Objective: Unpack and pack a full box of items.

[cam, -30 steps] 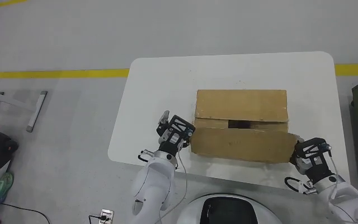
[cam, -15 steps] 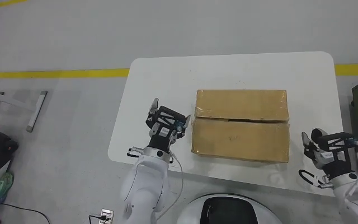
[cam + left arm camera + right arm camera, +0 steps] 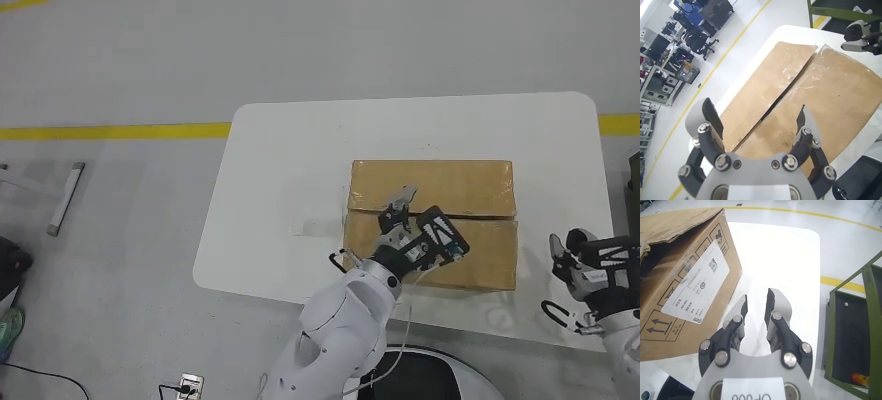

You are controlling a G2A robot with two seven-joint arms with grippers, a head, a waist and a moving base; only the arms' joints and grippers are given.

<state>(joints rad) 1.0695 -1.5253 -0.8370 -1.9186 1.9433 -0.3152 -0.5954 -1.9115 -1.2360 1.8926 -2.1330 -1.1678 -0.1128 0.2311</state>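
A brown cardboard box (image 3: 430,185) stands on the white table (image 3: 290,150), its two top flaps down and meeting at a narrow seam (image 3: 783,91). My left gripper (image 3: 415,215) hovers open just above the near flap beside that seam, with nothing between its fingers (image 3: 711,113). In the left wrist view both flaps (image 3: 829,94) carry clear tape. My right gripper (image 3: 570,250) stands open and empty above the table's near right corner, apart from the box's right end. The right wrist view has that gripper (image 3: 757,296) next to the box's labelled end wall (image 3: 694,281), whose top edge is torn.
A green metal rack (image 3: 853,313) stands on the floor just past the table's right edge. The table's left half is bare apart from a small pale scrap (image 3: 295,230). A yellow floor line (image 3: 110,130) runs behind the table.
The near flap, slightly raised a second ago, now lies flat. My left arm swung from the box's left side to above its top. My right gripper drew back from the box's right corner.
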